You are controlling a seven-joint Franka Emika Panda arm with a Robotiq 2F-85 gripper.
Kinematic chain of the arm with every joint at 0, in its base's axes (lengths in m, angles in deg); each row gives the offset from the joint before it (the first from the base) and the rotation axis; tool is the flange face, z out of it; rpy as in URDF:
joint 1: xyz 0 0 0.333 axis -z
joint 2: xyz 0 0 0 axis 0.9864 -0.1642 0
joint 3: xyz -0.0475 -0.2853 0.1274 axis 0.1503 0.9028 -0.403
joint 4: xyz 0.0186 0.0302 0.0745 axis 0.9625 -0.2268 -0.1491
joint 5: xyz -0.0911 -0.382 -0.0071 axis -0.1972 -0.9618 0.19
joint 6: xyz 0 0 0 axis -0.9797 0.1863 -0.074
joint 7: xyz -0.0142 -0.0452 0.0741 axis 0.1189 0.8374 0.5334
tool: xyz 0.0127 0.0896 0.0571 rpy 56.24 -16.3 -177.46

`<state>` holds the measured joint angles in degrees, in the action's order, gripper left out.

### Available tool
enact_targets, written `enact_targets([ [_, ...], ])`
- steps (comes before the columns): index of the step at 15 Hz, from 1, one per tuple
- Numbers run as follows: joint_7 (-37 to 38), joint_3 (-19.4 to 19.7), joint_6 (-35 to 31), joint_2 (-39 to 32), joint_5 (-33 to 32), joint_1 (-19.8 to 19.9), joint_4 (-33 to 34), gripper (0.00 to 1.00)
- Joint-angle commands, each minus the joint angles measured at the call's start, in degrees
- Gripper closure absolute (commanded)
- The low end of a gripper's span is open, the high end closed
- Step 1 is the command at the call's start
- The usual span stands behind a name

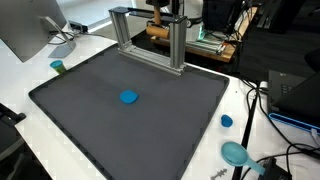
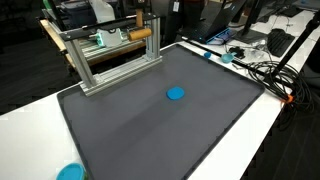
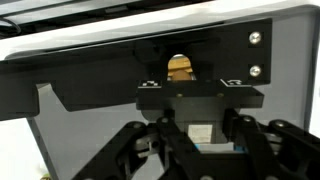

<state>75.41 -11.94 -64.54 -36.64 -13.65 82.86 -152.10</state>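
A brown wooden piece sits at the far end of the surface, just behind the top of a silver metal frame. In the wrist view, the black claw fills the bottom of the picture. Its dark arms show there. The brown wooden piece is in its grip. Just past the claw, a small brown bit peeks through a gap in a dark bar. In both exterior views the claw is out of sight.

The frame stands upright on the far edge of a big dark grey mat. A flat blue round disc lies on the mat, well apart from the frame. The mat lies on a white surface.

In an exterior view, a small blue cap sits on the white part just beside the mat, and a light blue round thing sits near it. A small green cup stands near another corner. Black cables lie in a heap off to one side.
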Motion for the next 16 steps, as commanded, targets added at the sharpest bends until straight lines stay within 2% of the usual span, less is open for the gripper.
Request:
enact_targets([
  [1,-2.9,0.71,1.3,3.13,-0.85,-0.58,-2.25,0.78],
  [11,-18.17,4.44,-3.86,4.18,1.4,-2.8,-6.8,0.78],
  [12,-18.98,4.75,-3.89,4.01,1.8,-3.04,-6.81,0.28],
  [13,-19.44,4.88,-3.59,3.85,1.63,-3.1,-6.79,0.27],
  [16,-20.17,5.14,-2.56,3.77,1.53,-3.37,-6.29,0.08],
])
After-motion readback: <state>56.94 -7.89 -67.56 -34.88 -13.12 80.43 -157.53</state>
